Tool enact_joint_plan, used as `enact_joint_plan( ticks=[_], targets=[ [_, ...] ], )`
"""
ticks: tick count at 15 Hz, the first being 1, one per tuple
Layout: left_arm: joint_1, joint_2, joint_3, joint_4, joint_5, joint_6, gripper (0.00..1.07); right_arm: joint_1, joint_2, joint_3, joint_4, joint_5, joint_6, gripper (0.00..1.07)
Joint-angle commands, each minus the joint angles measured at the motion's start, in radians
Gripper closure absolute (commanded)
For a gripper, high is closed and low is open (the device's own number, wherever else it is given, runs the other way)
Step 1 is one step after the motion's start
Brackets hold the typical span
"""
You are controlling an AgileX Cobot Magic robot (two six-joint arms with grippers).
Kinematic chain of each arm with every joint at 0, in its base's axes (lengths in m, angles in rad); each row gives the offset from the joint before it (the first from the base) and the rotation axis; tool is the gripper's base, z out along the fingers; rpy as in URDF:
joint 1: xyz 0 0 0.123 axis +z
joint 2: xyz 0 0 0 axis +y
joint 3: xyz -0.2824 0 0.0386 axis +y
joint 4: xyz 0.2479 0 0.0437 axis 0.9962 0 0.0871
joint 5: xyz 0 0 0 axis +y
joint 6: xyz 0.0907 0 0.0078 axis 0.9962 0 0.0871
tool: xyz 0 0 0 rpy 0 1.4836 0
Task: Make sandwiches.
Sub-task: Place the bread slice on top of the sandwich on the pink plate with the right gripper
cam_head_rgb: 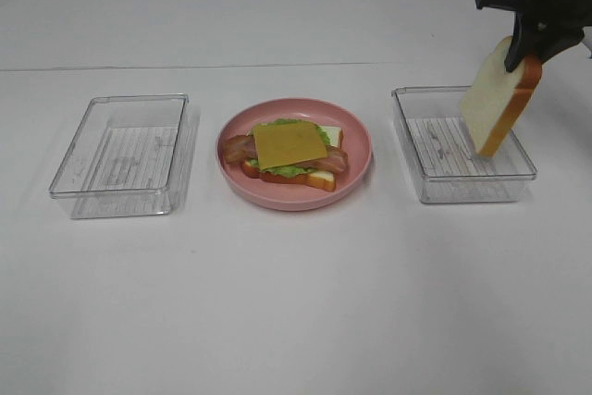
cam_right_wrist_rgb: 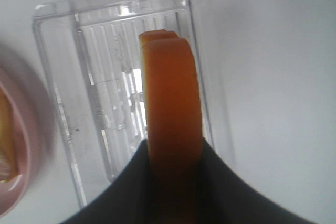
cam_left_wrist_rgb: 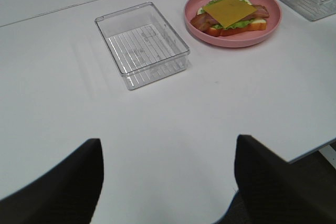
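Observation:
An open sandwich lies on the round pink plate at the table's middle: a bread slice, green lettuce, bacon strips and a yellow cheese slice on top. It also shows in the left wrist view. My right gripper is shut on a second bread slice and holds it hanging above the right clear tray. In the right wrist view the slice's orange crust stands edge-on over that tray. My left gripper is open and empty, well back from the left tray.
An empty clear tray stands left of the plate. A seam line runs across the white table behind the trays. The table's near edge shows in the left wrist view.

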State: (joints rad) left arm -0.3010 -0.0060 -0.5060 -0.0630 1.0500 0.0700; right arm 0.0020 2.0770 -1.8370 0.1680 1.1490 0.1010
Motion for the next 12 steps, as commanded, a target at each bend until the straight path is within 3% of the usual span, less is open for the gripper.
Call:
enact_joint_plan(
  ticks=[1,6,9,10,12],
  targets=[
    [0.0,-0.02,0.005,0.001,-0.01,-0.007,0.39,-0.002,-0.065,0.002,0.138,0.002,-0.047,1.07],
    [0.0,-0.02,0.005,0.001,-0.01,-0.007,0.39,0.039,-0.089,0.026,0.436,-0.01,-0.169,1.07],
    [0.0,-0.02,0.005,0.001,-0.01,-0.007,0.39,0.121,-0.089,0.116,0.48,-0.094,-0.19,1.07],
    [0.0,-0.02,0.005,0.001,-0.01,-0.007,0.39,0.19,-0.086,0.214,0.555,-0.218,-0.197,1.07],
    [0.0,-0.02,0.005,0.001,-0.01,-0.007,0.39,0.214,-0.077,0.25,0.601,-0.275,-0.21,1.07]
  ],
)
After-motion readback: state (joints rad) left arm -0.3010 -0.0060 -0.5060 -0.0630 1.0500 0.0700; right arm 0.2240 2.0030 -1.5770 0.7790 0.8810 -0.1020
